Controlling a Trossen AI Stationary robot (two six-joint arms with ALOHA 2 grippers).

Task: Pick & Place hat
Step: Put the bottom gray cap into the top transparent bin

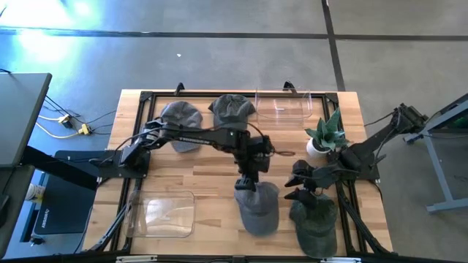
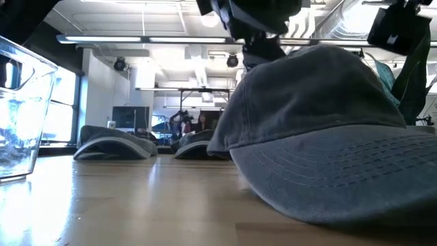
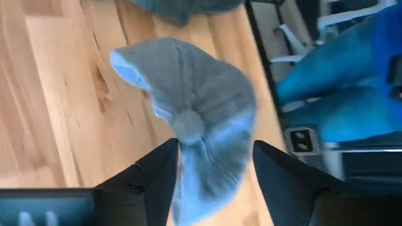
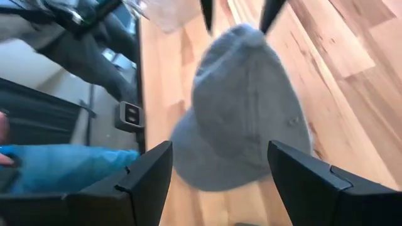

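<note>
A grey cap (image 1: 257, 208) is tilted, its rear rim raised, near the table's near edge; it fills the low view (image 2: 328, 137). My left gripper (image 1: 247, 181) is open right above it, a finger on each side of the crown (image 3: 201, 119). My right gripper (image 1: 301, 186) hovers open just right of it, above a dark green cap (image 1: 316, 219), and its wrist view looks across at the grey cap (image 4: 242, 107). Two more caps (image 1: 181, 117) (image 1: 232, 109) lie at the far edge. My left gripper is letting go of the grey cap from above, slanting down, with its open fingers (image 3: 157, 172) on either side of the crown's rear part near the top button (image 3: 188, 122). Whether the fingers touch the cloth I cannot tell. The cap's rear is still off the table.
A clear container (image 1: 284, 106) stands at the far edge and another (image 1: 162, 215) at the near left. A potted plant (image 1: 325, 135) stands just beyond my right gripper. Something blue (image 3: 352, 81) shows past the near edge. Bare wood (image 1: 197, 164) lies in the table's middle.
</note>
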